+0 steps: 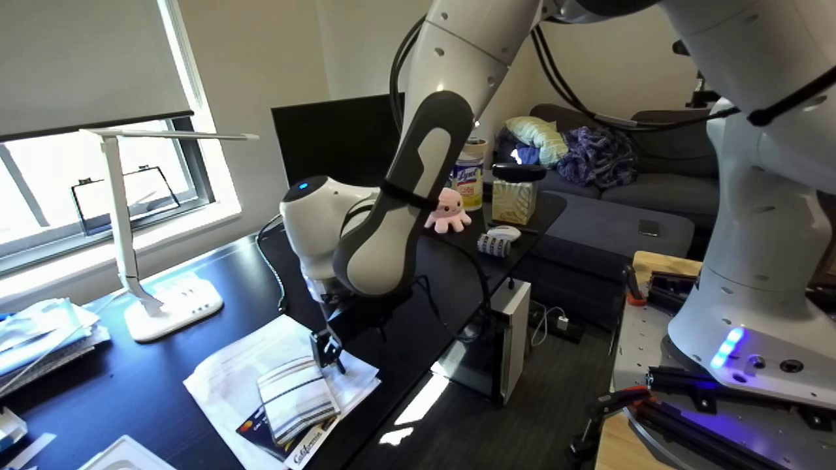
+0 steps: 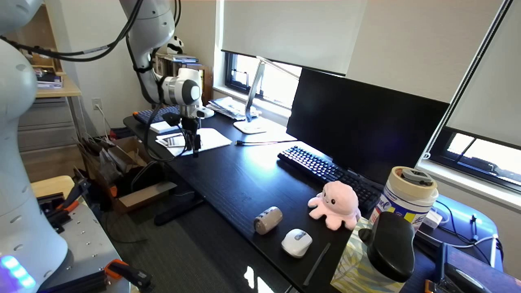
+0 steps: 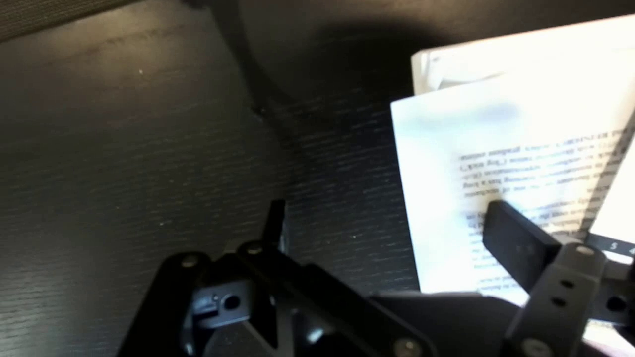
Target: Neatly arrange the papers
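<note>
In the wrist view, the right edge cuts off the papers (image 3: 436, 148), too blurred to read in full, and the tool (image 3: 389, 218) covers part of them. In an exterior view, the arm (image 1: 424, 183) hides part of the monitor (image 1: 333, 143), and the left edge cuts off a pale bundle (image 1: 49, 331).

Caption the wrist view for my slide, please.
Open gripper, one finger appearing over printed papers, the other over the dark desk.
</note>
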### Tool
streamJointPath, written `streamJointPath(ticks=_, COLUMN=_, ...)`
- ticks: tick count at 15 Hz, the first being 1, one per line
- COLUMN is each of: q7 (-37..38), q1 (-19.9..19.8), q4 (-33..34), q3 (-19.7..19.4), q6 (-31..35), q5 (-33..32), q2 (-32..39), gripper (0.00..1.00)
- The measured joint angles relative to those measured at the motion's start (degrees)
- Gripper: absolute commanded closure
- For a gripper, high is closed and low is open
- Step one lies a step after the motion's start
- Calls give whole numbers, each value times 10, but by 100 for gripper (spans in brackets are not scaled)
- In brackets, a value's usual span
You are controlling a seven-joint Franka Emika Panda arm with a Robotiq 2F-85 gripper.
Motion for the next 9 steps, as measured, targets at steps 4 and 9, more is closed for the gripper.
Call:
streamJointPath(ticks=4, q7=0, q1=0, q4=0, q3=-16, q6=0, q5=-13, q2=5, gripper=0)
streamJointPath(ticks=9, q7=0, q1=-2, q4=9, q3=-7, q6=0, q5=-12, q2=21, gripper=0)
